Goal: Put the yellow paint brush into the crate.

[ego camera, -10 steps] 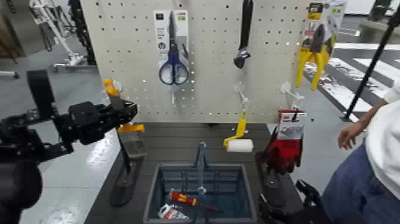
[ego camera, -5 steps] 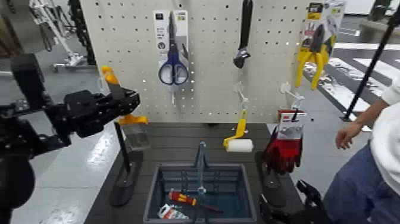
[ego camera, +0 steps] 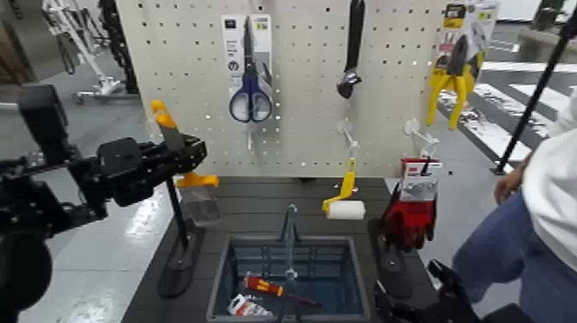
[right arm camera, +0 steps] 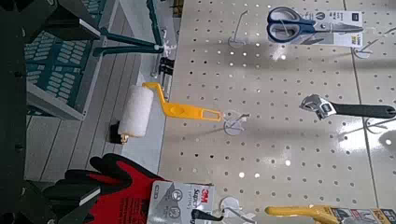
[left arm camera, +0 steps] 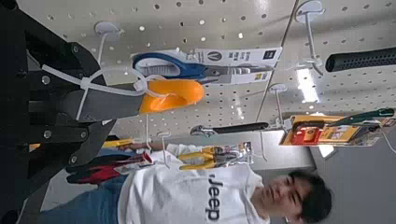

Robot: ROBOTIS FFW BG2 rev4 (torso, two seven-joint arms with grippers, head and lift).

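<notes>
Head view shows the left gripper (ego camera: 176, 155) raised at the left of the scene, in front of the pegboard (ego camera: 300, 77) and above the left edge of the dark table (ego camera: 249, 206). Its fingers are clamped on the yellow paint brush (ego camera: 172, 142), which stands tilted: the orange-yellow tip points up, the handle passes through the grip, and the yellow-orange band and pale bristles hang below, near a black stand (ego camera: 179, 249). The brush is up in the air, to the left of and above the crate (ego camera: 292, 275), well apart from it.

The crate sits at the near middle of the table with its upright middle handle showing. Inside lie a red-and-yellow screwdriver (ego camera: 266, 288) and a small packet (ego camera: 247, 305).

In the left wrist view the brush's orange tip (left arm camera: 173, 93) juts out past the black fingers.

The right gripper (ego camera: 429, 301) is low at the near right of the table; I cannot tell how its fingers stand.

On the pegboard hang 1 pair of blue scissors (ego camera: 250, 94), a wrench (ego camera: 350, 51) and yellow pliers (ego camera: 455, 73). A yellow-handled roller (ego camera: 345, 202) and red gloves (ego camera: 410, 215) sit lower down. A person (ego camera: 541, 215) stands at the right edge.
</notes>
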